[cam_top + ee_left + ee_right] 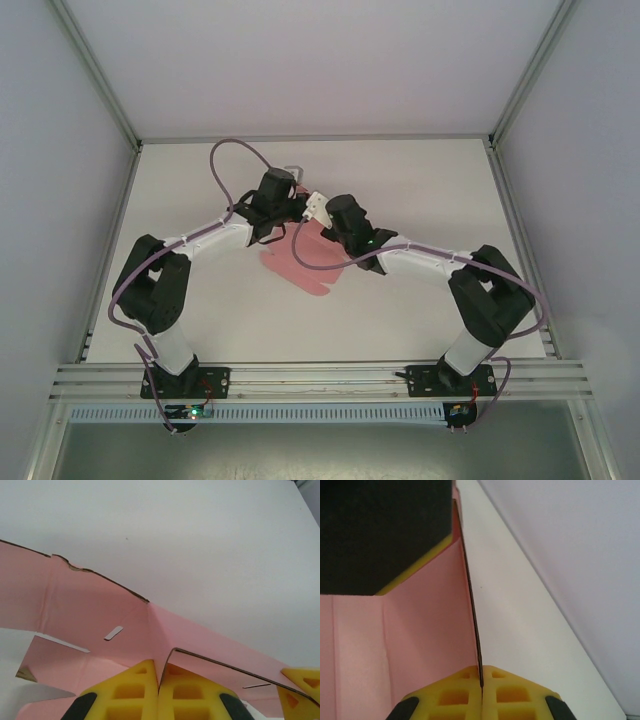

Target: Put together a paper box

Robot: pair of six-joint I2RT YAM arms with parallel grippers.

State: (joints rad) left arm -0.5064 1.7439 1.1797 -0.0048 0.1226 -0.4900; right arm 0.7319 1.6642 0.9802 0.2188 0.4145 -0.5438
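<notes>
White table [430,200] inside pale walls [300,60], pink paper box [290,268] mid-surface

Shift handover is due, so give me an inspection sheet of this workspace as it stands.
Surface: white table, bare around the work, no marks seen.
Job's things: paper box, pink card, not yet a closed box. Part of it lies on the table, and creased panels are lifted where the grippers hold it.
Clutter: nothing seen.
Grippers: left gripper shut on an edge of the card. Right gripper shut on another edge, which runs between its fingers.
Cables: purple cables run along both arms. One loops above the left arm, clear of the card.
Surroundings: pale walls on three sides, and a metal rail at the near edge carrying the arm bases.
</notes>
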